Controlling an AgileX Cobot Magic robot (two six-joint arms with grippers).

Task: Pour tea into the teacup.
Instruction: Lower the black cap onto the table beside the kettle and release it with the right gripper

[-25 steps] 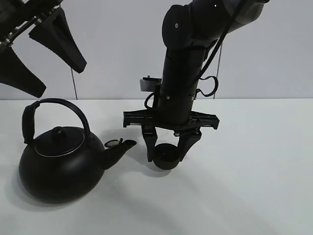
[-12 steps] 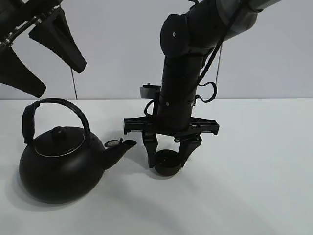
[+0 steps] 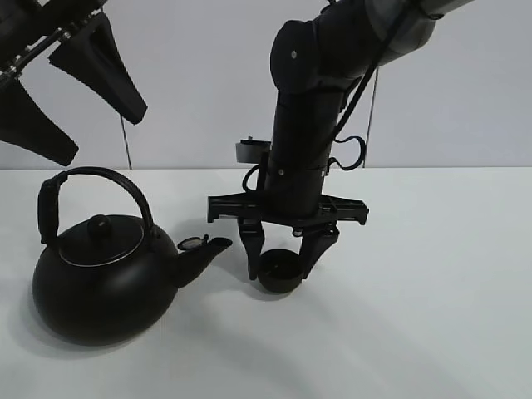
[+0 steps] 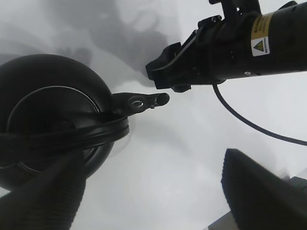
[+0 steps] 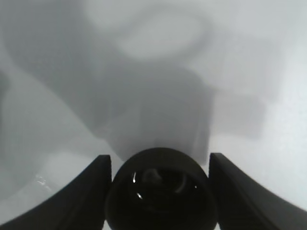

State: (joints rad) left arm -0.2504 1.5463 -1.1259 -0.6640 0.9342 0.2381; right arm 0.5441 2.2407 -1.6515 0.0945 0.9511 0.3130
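The small matte-black teacup (image 3: pixel 280 272) sits low at the white table (image 3: pixel 432 274), between the fingers of my right gripper (image 3: pixel 280 259), just right of the kettle's spout (image 3: pixel 205 247). In the right wrist view both fingers (image 5: pixel 98 191) press the sides of the teacup (image 5: pixel 160 199), so the gripper is shut on it. The big black kettle (image 3: pixel 100 283) with arched handle stands at the left. My left gripper (image 3: pixel 101 135) hangs open and empty high above the kettle. In the left wrist view the kettle (image 4: pixel 45 100) lies below the open gripper (image 4: pixel 153 201); the teacup is hidden there.
The right arm (image 3: pixel 312 125) stands upright over the middle of the table and shows in the left wrist view (image 4: pixel 240 45) close beyond the spout (image 4: pixel 144 101). A grey wall lies behind the white table.
My right gripper has moved a little to the left with the teacup, closer to the kettle's spout, and slightly lower. The kettle and the left gripper have not moved.
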